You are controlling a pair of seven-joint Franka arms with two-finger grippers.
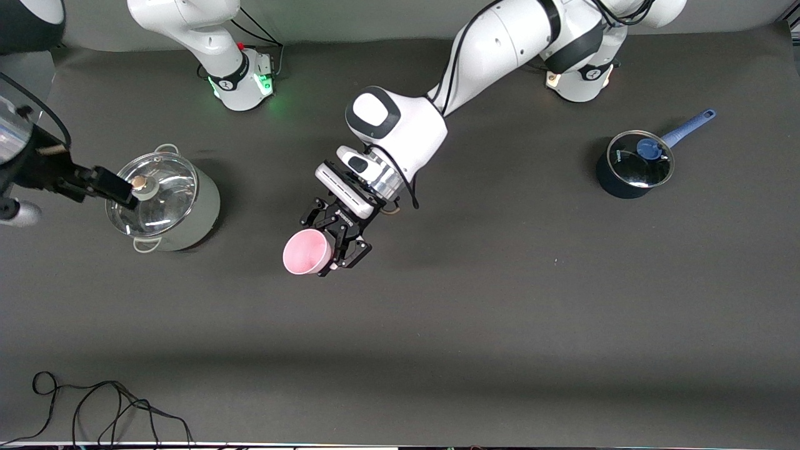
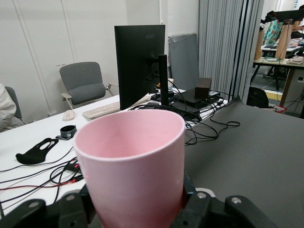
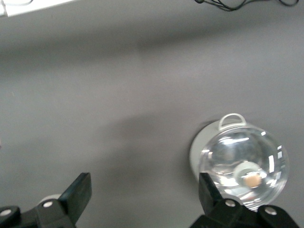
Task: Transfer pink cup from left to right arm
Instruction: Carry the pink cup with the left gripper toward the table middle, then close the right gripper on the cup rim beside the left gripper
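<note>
The pale pink cup (image 1: 305, 251) hangs over the middle of the table, tilted so that its open mouth shows in the front view. My left gripper (image 1: 326, 242), a black linkage claw, is shut on the cup's lower body. In the left wrist view the pink cup (image 2: 133, 161) fills the middle, with the left gripper (image 2: 137, 202) clamped on both sides of its base. My right gripper (image 1: 122, 190) hovers over the lidded silver pot at the right arm's end. In the right wrist view the right gripper (image 3: 145, 194) stands open and holds nothing.
A silver pot with a glass lid (image 1: 164, 203) stands at the right arm's end and also shows as the silver pot (image 3: 240, 161). A dark blue saucepan with a glass lid (image 1: 634, 165) stands on the left arm's side of the table. A black cable (image 1: 106, 406) lies near the front edge.
</note>
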